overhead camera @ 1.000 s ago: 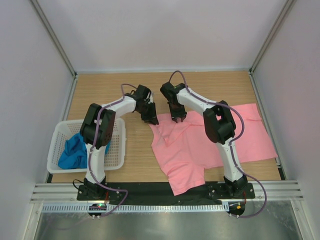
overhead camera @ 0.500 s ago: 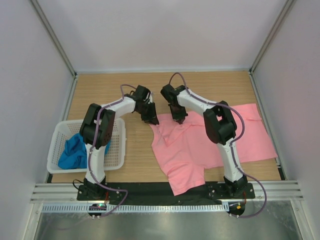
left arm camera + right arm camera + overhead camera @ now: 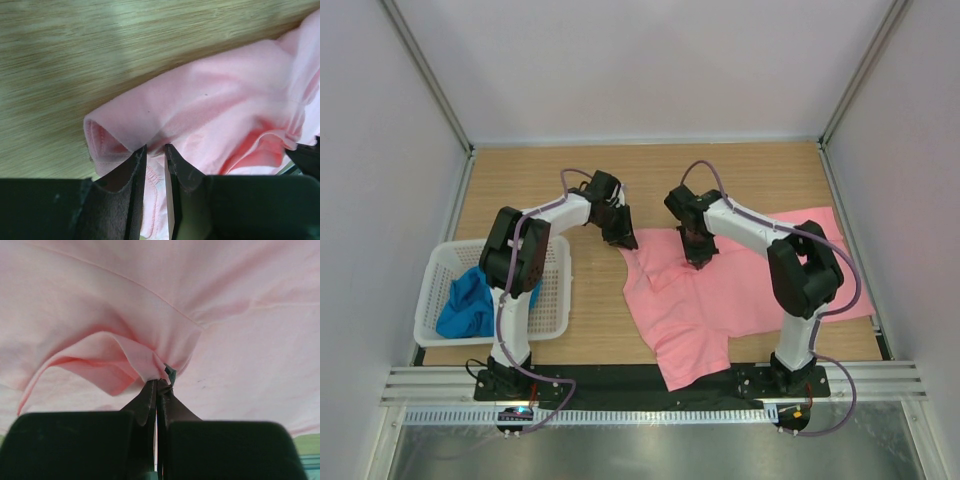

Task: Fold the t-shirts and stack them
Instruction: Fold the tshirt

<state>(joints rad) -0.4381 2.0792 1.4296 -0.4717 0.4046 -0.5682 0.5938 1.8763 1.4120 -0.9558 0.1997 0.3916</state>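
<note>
A salmon pink t-shirt (image 3: 750,290) lies spread and rumpled on the wooden table, right of centre. My left gripper (image 3: 623,240) stands at its far left corner. In the left wrist view a folded hem of the pink t-shirt (image 3: 215,100) sits between the left gripper (image 3: 154,149) jaws, which are slightly open. My right gripper (image 3: 699,262) is over the shirt's upper middle, and the right wrist view shows the right gripper (image 3: 160,381) shut on a pinched peak of the pink t-shirt (image 3: 100,300). A bright blue t-shirt (image 3: 468,305) lies bunched in the basket.
The white perforated basket (image 3: 560,292) stands at the near left beside the left arm. Grey walls close off the table at the back and both sides. A metal rail (image 3: 650,385) runs along the near edge, and bare wood (image 3: 520,185) shows at the far left.
My right gripper has shut on the pink fabric and moved nearer and to the right, pulling a fold of the shirt with it. The left arm has held still.
</note>
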